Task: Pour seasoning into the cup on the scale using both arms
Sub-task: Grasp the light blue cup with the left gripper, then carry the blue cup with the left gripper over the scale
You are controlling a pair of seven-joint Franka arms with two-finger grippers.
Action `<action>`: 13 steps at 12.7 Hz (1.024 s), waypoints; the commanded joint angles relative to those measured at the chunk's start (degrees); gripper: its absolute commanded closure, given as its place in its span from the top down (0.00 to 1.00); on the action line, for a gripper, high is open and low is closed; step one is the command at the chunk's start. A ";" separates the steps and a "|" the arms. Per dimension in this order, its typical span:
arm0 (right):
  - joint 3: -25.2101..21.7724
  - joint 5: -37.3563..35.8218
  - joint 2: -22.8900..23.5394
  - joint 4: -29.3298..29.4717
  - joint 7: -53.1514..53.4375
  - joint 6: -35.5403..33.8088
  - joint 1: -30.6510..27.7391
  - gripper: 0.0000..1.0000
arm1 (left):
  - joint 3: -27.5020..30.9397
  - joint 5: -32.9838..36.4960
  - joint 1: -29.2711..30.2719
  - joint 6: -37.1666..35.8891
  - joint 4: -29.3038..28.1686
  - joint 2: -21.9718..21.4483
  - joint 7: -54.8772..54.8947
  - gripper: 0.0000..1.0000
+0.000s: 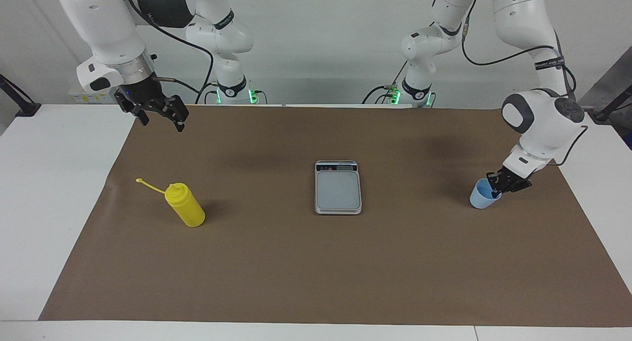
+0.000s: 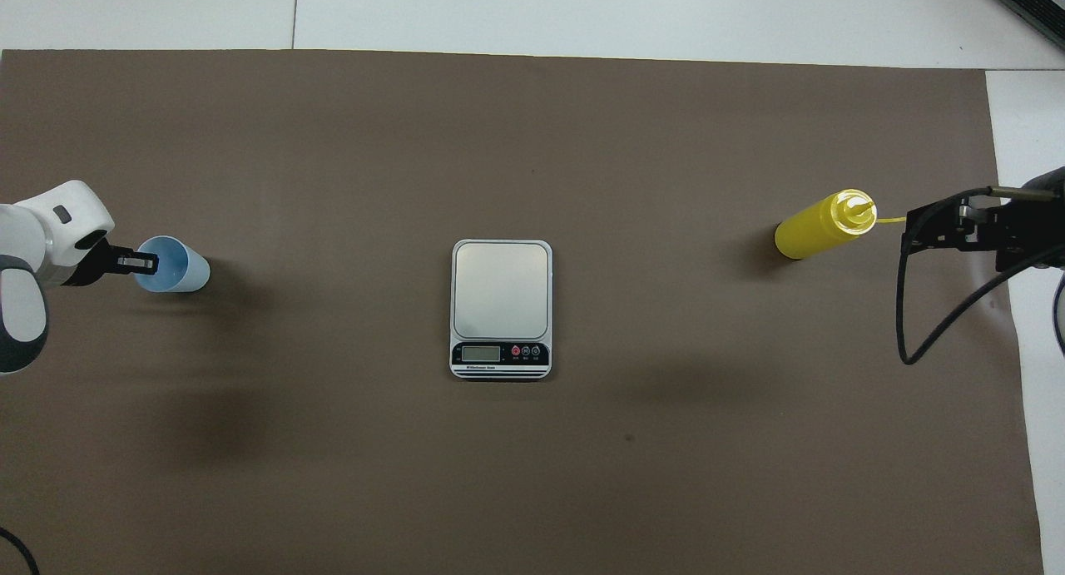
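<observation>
Brown-matted bench (image 1: 306, 262): scale (image 1: 338, 187) mid-bench. Left gripper (image 1: 496, 189) fingers look pinched on the cup (image 1: 481, 197) rim; right gripper (image 1: 160, 115) fingers apart above the seasoning (image 1: 185, 205).

White table (image 1: 59, 193), flat top, seam lines visible along edge farthest from robots. Brown mat (image 1: 316, 262) covers most of surface (white margins bare at both ends). Plain pale wall (image 1: 321, 40) at robots' end. Green indicator lights (image 1: 253, 95) glow low against wall. Dark bracket (image 1: 17, 99) at table corner. Lighting even, diffuse; soft shadows on mat.
</observation>
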 commanded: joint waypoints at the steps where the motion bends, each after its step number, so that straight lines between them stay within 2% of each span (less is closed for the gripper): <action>1: 0.04 0.86 -1.30 -1.20 -0.98 -0.46 -0.31 1.00 | 0.76 -0.51 -1.02 0.71 0.84 0.35 0.71 0.00; 3: 0.04 0.86 -1.30 -1.20 -0.90 -0.46 -0.31 1.00 | 0.76 -0.68 -3.21 -0.43 4.34 1.65 -0.34 0.00; 6: 0.04 0.86 -1.30 -1.29 -0.98 -0.46 -0.31 1.00 | 0.85 -0.68 -7.42 -4.21 10.06 3.24 -10.43 0.00; 13: 0.04 0.86 -1.30 -1.20 -0.98 -0.46 -0.31 1.00 | 0.85 -0.24 -19.98 -4.22 11.57 3.78 -31.25 0.00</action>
